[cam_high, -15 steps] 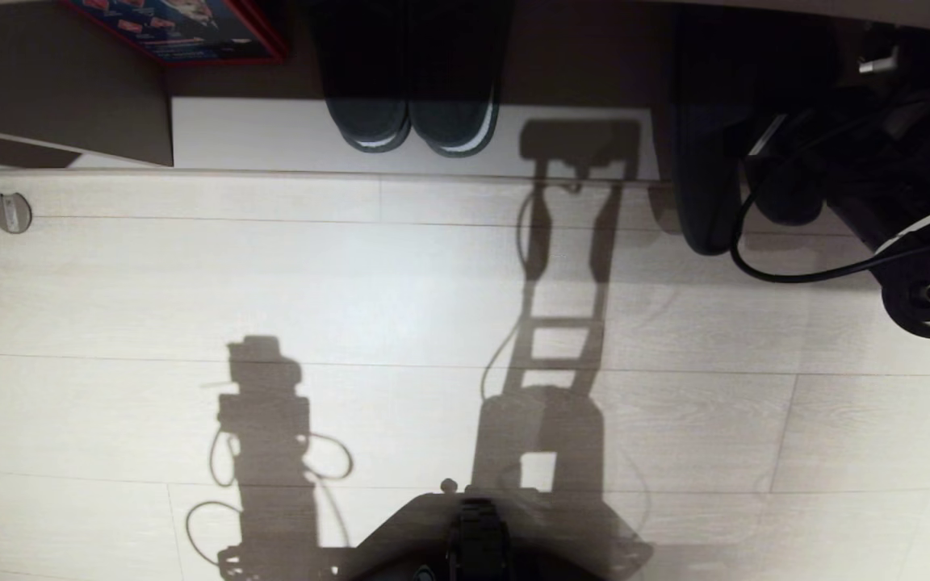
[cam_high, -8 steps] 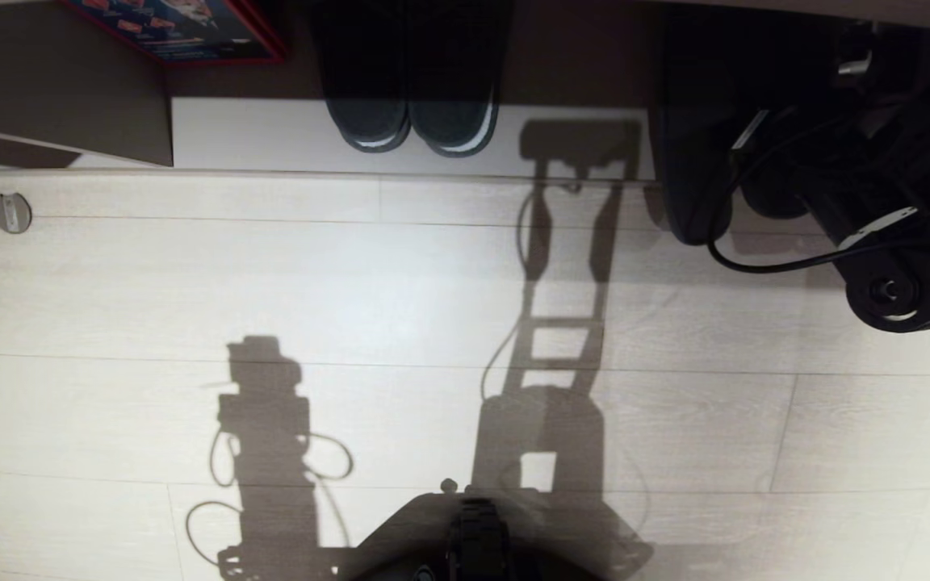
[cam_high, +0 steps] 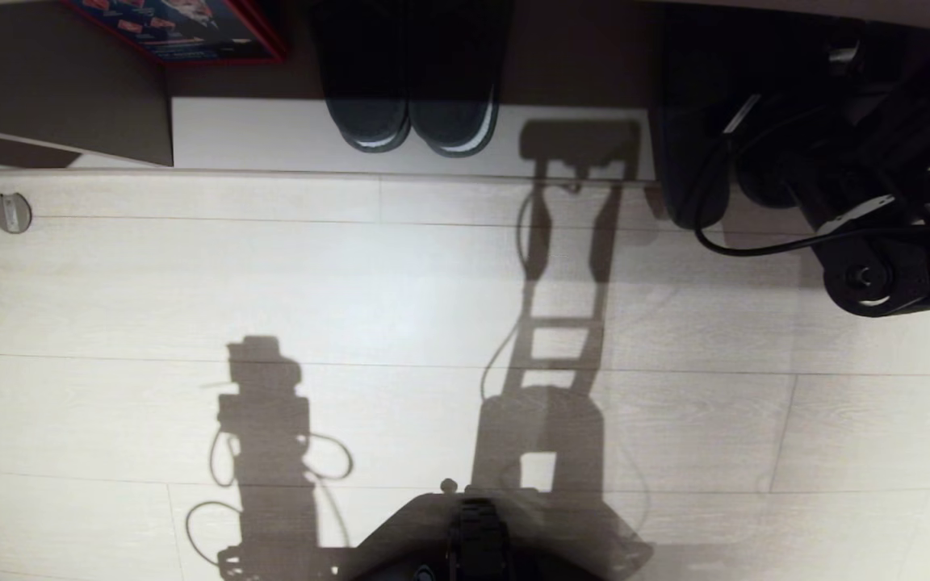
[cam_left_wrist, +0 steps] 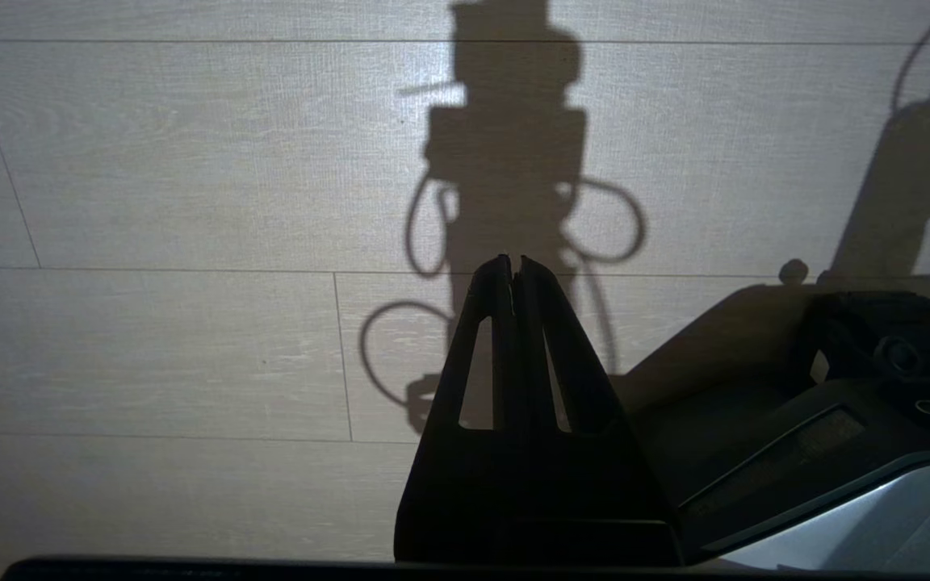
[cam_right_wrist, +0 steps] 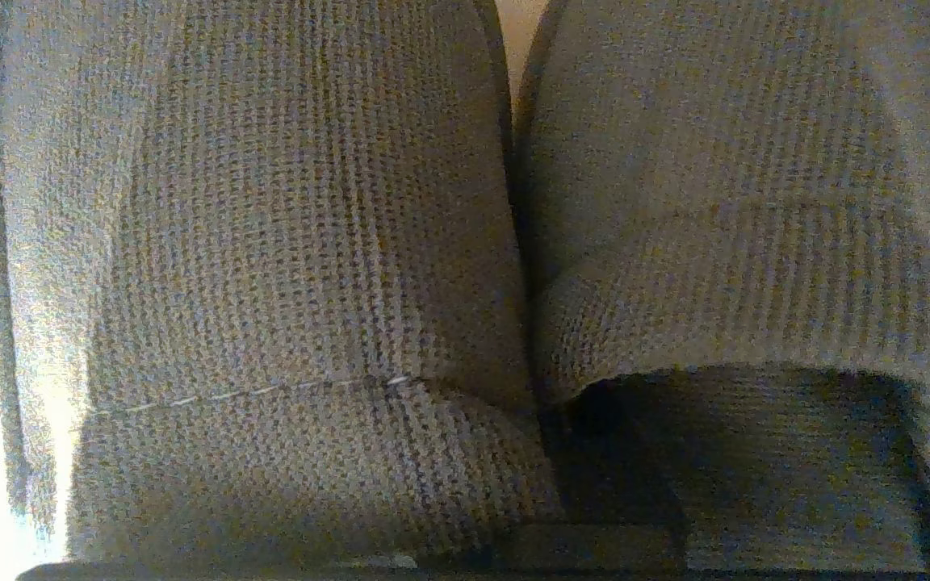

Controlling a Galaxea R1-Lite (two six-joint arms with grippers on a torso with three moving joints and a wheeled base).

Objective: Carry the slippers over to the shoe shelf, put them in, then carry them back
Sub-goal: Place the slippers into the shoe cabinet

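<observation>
The right gripper (cam_high: 764, 173) is up at the far right edge of the shelf (cam_high: 400, 133), fingers pinched together on the slippers (cam_high: 687, 161). In the right wrist view the two knit toe bands fill almost everything just ahead of the jaws, side by side and touching, with the dark openings nearest the jaws. In the head view the slippers hang from the gripper as a dark shape, toe end over the floor (cam_high: 433, 323) right at the shelf's front edge. Another dark pair (cam_high: 416, 121) with pale sole rims sits in the shelf, well to the left of the gripper. The left gripper (cam_left_wrist: 513, 270) is parked well above the floor, jaws closed with nothing between them.
</observation>
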